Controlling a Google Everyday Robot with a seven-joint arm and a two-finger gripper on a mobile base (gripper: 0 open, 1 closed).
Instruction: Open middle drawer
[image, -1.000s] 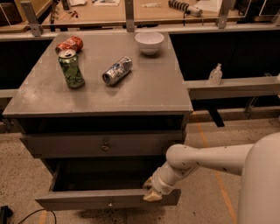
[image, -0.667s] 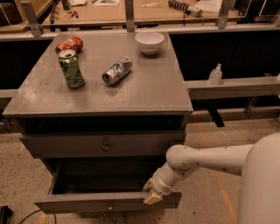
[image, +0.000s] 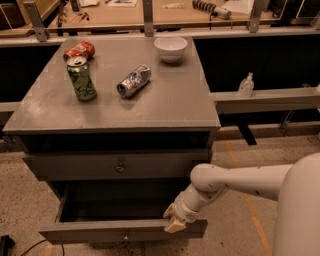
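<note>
The middle drawer (image: 100, 231) is the wide, shallow grey drawer with a small central knob (image: 125, 235). It stands pulled far out of the cabinet and its dark inside shows. My gripper (image: 175, 221) is at the top edge of its front, right of centre, touching the front panel. My white arm (image: 235, 182) reaches in from the lower right. The drawer above (image: 115, 166) has a bigger knob and sits nearly closed. The lowest drawer is hidden under the open one.
On the cabinet top (image: 170, 100) stand an upright green can (image: 81, 79), a silver can on its side (image: 134, 80), a red can on its side (image: 80, 50) and a white bowl (image: 171, 48). A small bottle (image: 245, 85) sits on the ledge at right. A wooden bench runs behind.
The middle drawer's front and my gripper have come slightly further out toward the camera. The things on the cabinet top have not moved.
</note>
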